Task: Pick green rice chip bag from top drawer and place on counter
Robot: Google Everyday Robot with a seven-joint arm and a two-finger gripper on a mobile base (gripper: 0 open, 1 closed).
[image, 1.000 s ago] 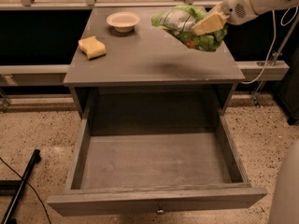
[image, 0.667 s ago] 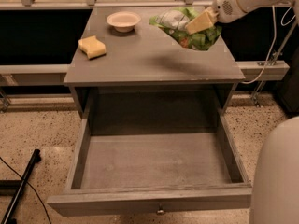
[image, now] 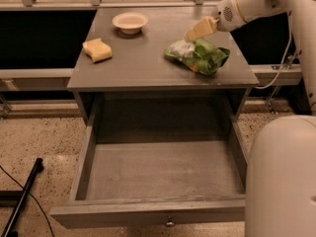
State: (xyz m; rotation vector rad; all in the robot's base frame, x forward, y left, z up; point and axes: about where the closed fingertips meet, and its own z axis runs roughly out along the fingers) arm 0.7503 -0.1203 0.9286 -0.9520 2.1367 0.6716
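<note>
The green rice chip bag (image: 202, 57) lies crumpled on the right side of the counter (image: 143, 60), its white label panel facing left. My gripper (image: 193, 33) hangs just above the bag's back left end, at the tip of the white arm (image: 247, 6) that reaches in from the upper right. The top drawer (image: 148, 214) is pulled fully out below the counter. Its inside holds nothing, and its small knob (image: 169, 223) shows at the front centre.
A yellow sponge (image: 97, 50) lies on the counter's left side and a white bowl (image: 130, 22) stands at the back centre. My white body (image: 281, 177) fills the lower right. A black pole (image: 19, 201) lies on the speckled floor at left. A cable (image: 286, 68) hangs at right.
The bag was held in the air over the counter's right back corner. It now rests on the counter, and the gripper sits lower and further left, above it.
</note>
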